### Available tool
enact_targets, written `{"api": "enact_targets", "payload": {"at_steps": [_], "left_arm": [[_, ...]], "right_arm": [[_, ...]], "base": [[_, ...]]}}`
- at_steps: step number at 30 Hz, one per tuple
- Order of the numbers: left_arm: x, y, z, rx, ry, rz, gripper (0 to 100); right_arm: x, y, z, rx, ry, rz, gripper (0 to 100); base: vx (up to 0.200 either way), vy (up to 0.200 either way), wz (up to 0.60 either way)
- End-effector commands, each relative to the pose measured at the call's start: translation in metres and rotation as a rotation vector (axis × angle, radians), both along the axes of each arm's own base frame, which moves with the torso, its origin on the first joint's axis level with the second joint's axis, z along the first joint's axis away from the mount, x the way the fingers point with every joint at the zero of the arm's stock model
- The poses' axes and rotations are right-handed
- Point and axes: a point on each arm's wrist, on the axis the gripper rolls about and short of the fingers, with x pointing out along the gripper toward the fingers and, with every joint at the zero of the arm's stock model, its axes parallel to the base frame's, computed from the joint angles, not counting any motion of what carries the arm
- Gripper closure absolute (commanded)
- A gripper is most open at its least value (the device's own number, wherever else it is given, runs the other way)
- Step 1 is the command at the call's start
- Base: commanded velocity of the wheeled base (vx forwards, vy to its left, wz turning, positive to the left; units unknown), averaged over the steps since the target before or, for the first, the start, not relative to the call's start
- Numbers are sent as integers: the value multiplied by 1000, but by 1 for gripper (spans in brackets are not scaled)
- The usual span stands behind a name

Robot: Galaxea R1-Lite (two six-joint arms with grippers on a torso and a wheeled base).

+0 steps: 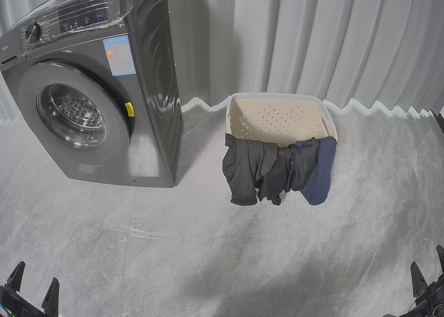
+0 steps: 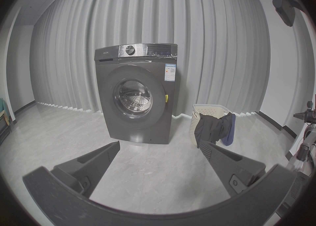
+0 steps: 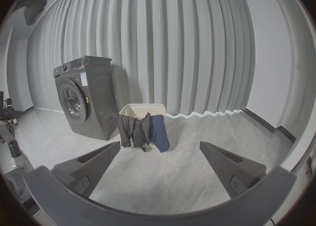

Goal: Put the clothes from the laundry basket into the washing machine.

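Dark clothes (image 1: 268,167) over rim of basket (image 1: 273,121) beside washing machine (image 1: 92,100)

Head camera looks down; low wrist cameras look level, all sharing washing machine (image 1: 92,100) and basket (image 1: 277,121).

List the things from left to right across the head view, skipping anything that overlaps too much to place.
From the left: washing machine → dark grey clothes → blue garment → right gripper.
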Motion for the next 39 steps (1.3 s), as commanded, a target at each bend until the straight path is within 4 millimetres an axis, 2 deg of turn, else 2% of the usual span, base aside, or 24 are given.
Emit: {"api": "enact_targets", "payload": {"at_steps": [1,15,30,39], "left_arm": [[0,0,-4,-1,-4,0,0],[0,0,-4,-2,-4,0,0],[0,0,-4,-1,-4,0,0],[0,0,-4,-2,-4,0,0]], "right_arm": [[0,0,-5,0,1,0,0],[0,0,-5,0,0,1,0],[0,0,-5,0,1,1,0],[0,0,-5,0,0,0,0]], "base": [[0,0,0],[0,0,0],[200,0,0],[0,0,0]]}}
